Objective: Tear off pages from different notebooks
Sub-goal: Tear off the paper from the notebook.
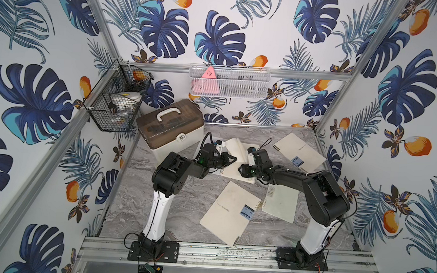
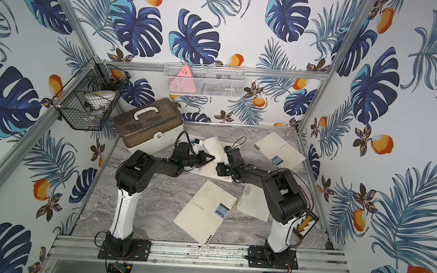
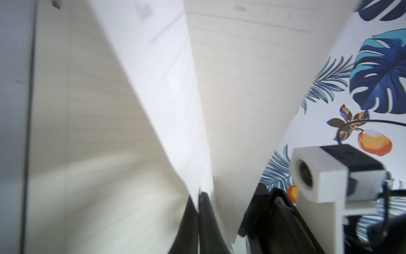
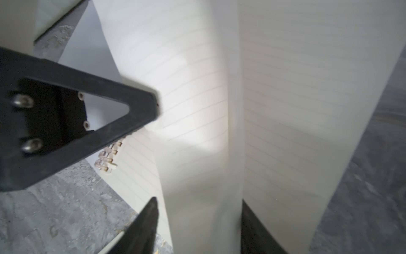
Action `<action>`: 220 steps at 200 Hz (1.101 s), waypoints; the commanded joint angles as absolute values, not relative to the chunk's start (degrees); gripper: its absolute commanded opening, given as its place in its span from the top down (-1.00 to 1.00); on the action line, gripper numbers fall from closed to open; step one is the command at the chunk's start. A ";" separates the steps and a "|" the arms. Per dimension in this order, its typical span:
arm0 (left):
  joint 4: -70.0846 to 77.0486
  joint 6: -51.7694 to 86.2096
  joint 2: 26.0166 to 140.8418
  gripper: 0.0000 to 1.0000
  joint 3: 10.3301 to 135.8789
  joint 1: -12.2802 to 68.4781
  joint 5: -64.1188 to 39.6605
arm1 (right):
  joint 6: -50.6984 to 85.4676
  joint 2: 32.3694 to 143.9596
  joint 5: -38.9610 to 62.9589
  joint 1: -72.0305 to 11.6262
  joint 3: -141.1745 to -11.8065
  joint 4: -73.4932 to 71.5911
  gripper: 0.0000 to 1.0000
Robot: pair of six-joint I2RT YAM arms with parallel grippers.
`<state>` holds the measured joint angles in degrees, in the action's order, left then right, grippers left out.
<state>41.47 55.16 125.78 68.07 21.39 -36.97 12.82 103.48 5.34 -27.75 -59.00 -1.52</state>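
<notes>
Though limp, thin ruled cream page (image 3: 167, 92) betw. L jaws

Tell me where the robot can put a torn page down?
The grey marble tabletop is bare at the left front, between the left arm and the big cream notebook with the blue CAMP label. The middle is crowded: the left gripper and right gripper meet over the open spiral notebook.

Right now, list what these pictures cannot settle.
Lifted cream lined page: whether free of its spiral coil; right wrist view, shut left hand covers the join.
Grey-green label on the small cream notebook: print too small in both top views.
Black wire basket, both top views: mesh obscures contents.
</notes>
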 commanded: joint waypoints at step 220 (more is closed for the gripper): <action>4.77 41.30 110.67 -0.71 72.95 12.85 -31.84 | 18.24 117.45 10.68 -20.74 -80.01 12.76 -0.11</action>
